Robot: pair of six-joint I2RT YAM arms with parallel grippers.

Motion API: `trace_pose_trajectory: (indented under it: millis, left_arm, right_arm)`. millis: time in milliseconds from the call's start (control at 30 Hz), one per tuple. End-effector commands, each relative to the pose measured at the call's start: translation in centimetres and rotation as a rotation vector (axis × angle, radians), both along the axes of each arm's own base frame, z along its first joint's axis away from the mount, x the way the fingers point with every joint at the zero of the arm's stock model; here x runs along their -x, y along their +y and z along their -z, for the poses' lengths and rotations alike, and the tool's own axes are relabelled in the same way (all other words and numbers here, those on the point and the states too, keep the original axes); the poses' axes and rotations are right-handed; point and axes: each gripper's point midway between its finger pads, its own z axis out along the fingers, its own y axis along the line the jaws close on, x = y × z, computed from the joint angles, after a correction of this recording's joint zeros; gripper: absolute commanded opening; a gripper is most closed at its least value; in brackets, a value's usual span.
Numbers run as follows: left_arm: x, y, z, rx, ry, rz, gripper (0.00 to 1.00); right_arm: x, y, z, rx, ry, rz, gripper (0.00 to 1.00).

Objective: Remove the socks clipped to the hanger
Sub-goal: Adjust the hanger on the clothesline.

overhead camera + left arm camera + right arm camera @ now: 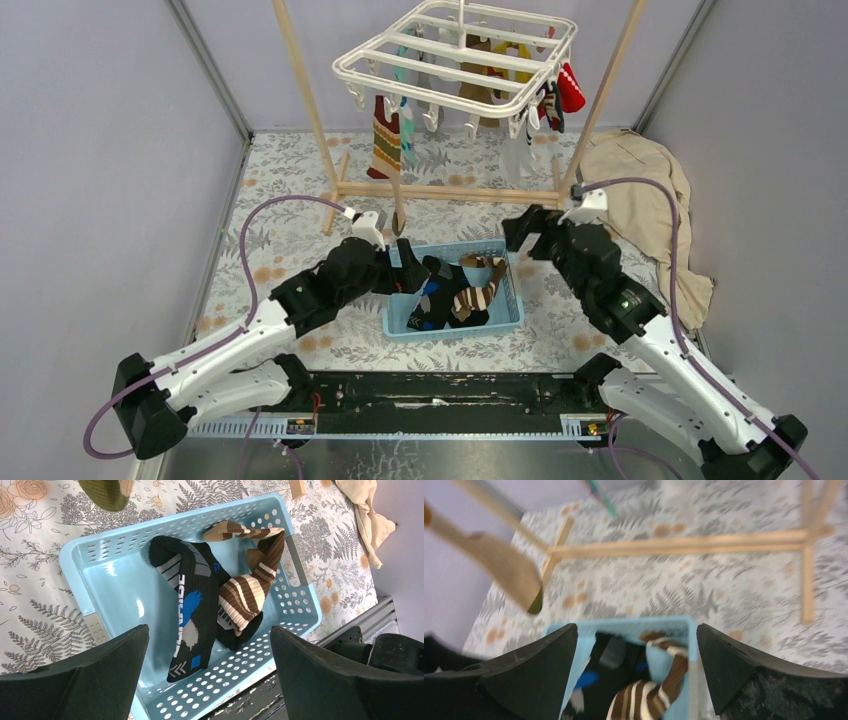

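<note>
Below, socks (192,597) within basket (112,537) walls.

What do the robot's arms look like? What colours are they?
The left arm and the right arm look the same. Each has smooth white tube parts joined by chunky black joints. A purple cable loops along each arm up to the wrist. Each arm ends in two thick black fingers shaped like wedges.

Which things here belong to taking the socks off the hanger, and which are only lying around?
Belong to the job: white clip hanger; socks clipped to it; blue basket holding a black sock and a brown-striped sock.
Only lying about: beige cloth; wooden rack; floral table cover.
</note>
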Motion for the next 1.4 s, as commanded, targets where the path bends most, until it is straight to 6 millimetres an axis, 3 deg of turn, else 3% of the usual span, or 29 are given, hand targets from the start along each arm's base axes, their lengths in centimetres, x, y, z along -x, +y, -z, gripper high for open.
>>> trace_pose_trajectory:
  millis: [0, 167, 233, 433, 600, 1067, 1367]
  left_arm:
    - [0.1, -0.5, -1.6, 0.072, -0.043, 0.012, 0.99]
    - [0.7, 0.6, -2.5, 0.094, -0.063, -0.004, 0.99]
    - [1.0, 0.9, -2.6, 0.099, -0.064, -0.005, 0.99]
    - [1.3, 1.0, -1.9, 0.091, -0.051, 0.0, 0.99]
    - [1.2, 0.6, -2.1, 0.094, -0.051, 0.014, 0.99]
    - [1.7, 1.2, -2.6, 0.095, -0.049, 0.012, 0.99]
    - [1.8, 1.5, -3.2, 0.086, -0.052, 0.009, 0.99]
  right_arm:
    - [-3.8, -3.8, -4.4, -0.062, -0.088, 0.142, 0.95]
    - [-6.9, -6.5, -7.2, -0.148, -0.134, 0.201, 0.91]
    - [-8.0, -7.0, -9.4, -0.177, -0.19, 0.196, 0.89]
    - [-10.3, -6.3, -14.0, -0.178, -0.305, 0.129, 0.79]
    - [-12.2, -6.0, -16.0, -0.143, -0.364, 0.117, 0.72]
    - [-18.3, -7.3, -16.3, 0.026, -0.368, 0.205, 0.62]
    - [-19.5, -7.7, -15.8, 0.05, -0.348, 0.226, 0.48]
